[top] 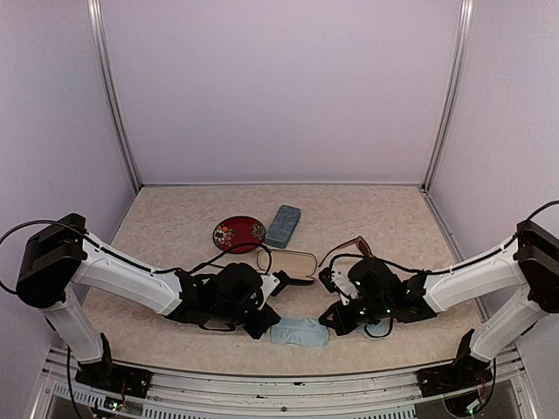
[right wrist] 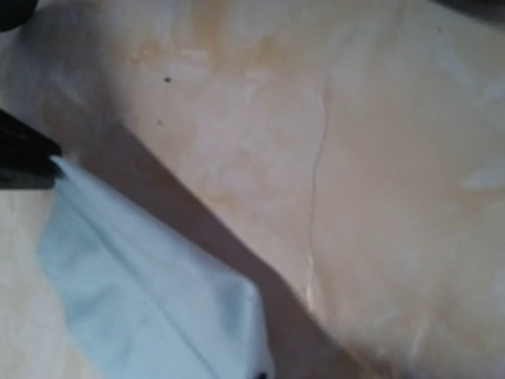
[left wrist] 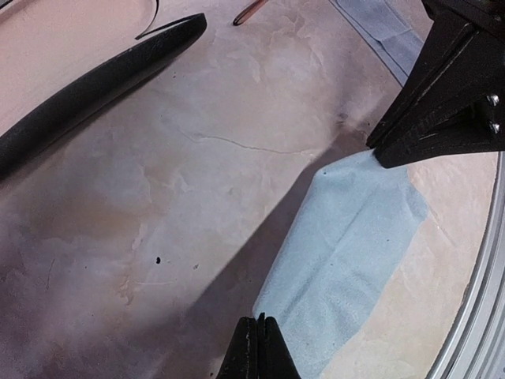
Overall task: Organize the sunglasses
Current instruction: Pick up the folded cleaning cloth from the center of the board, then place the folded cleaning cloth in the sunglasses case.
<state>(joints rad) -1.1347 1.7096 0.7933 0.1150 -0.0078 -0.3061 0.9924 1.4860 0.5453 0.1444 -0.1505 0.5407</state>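
Note:
A black glasses case with a beige lining lies open on the table's middle. The reddish-brown sunglasses (top: 351, 248) lie just to its right, partly behind the right arm. A light blue cloth (top: 300, 332) stretches between both grippers near the front edge. My left gripper (top: 262, 326) is shut on the cloth's (left wrist: 347, 253) near corner, with its fingers (left wrist: 259, 351) pressed together. My right gripper (top: 330, 319) pinches the opposite corner, and its closed tip shows in the left wrist view (left wrist: 379, 154). In the right wrist view the cloth (right wrist: 142, 292) rises to the left gripper.
A red patterned oval case (top: 238, 233) and a blue-grey rectangular case (top: 283, 225) sit behind the open glasses case. The open glasses case's black edge lies near the left gripper. The metal front rail (left wrist: 481, 300) runs close beside the cloth.

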